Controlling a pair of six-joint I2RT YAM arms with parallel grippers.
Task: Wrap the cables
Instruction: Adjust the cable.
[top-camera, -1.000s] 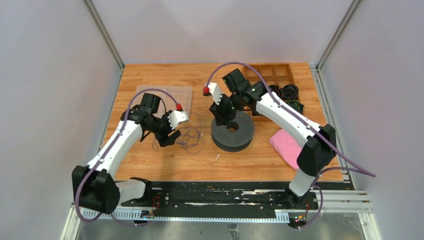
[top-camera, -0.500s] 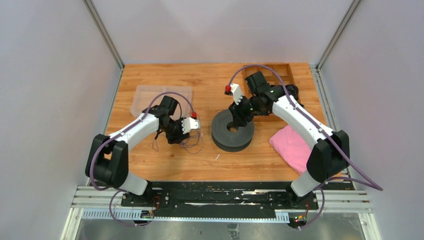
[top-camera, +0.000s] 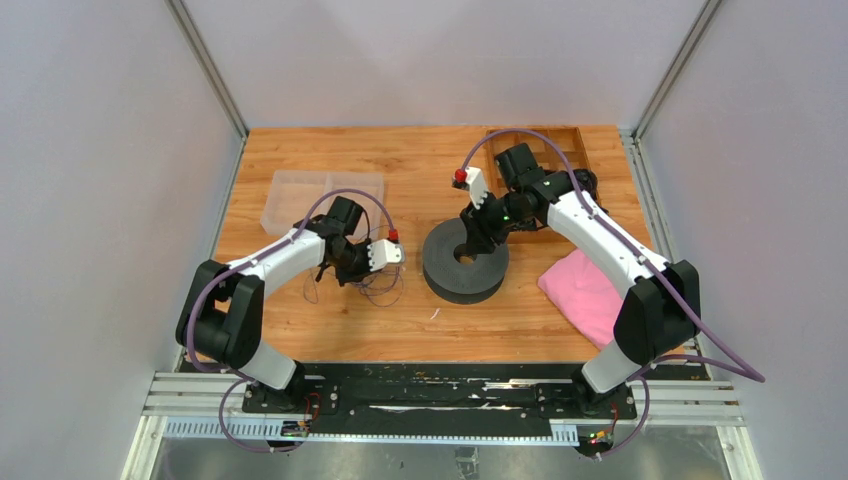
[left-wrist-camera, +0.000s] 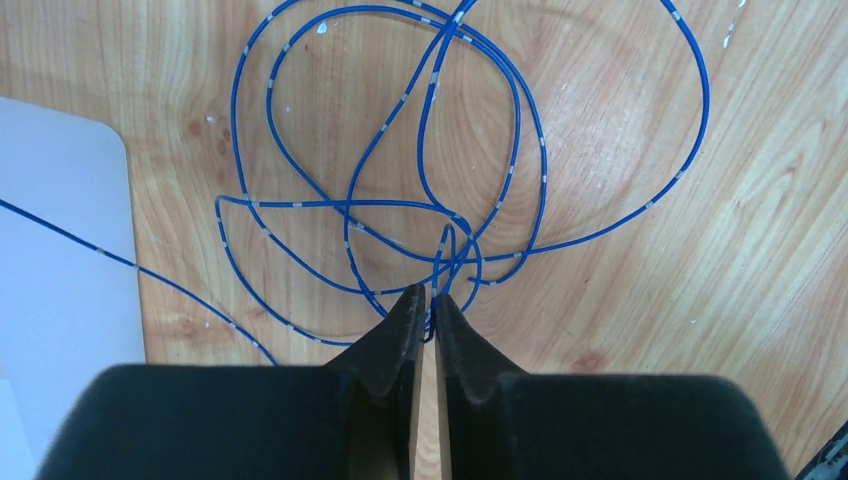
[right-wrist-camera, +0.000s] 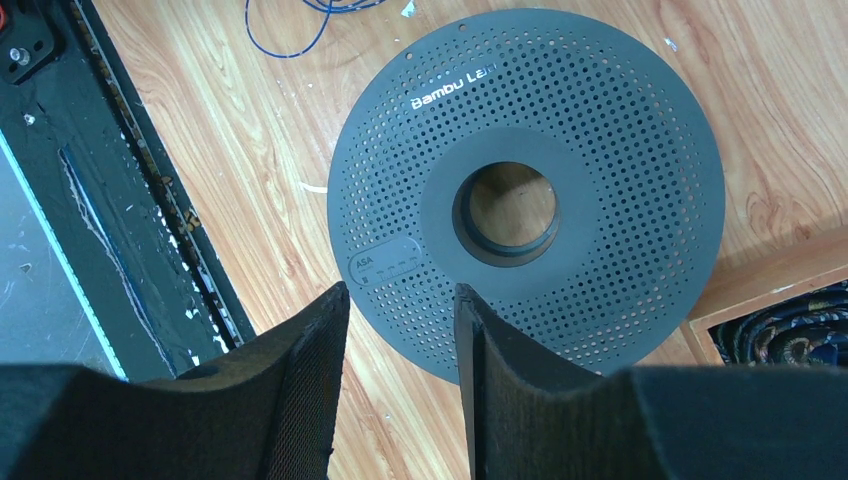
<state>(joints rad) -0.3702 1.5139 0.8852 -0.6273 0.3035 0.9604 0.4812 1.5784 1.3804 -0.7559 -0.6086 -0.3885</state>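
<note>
Pinching one thin strand of the cables (left-wrist-camera: 330, 204), whose loose blue loops are lying on the table (left-wrist-camera: 700, 330) beside the spool (right-wrist-camera: 600, 150), the left gripper (left-wrist-camera: 425, 300) is needing a firm, low hold before lifting, while the right gripper (right-wrist-camera: 400, 295) is hovering spread-fingered over the spool

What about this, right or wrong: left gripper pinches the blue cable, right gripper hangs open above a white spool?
One error: the spool is dark grey, not white; the right wrist view shows it. The left gripper does pinch the blue cable, and the right gripper hangs open above the spool.
</note>
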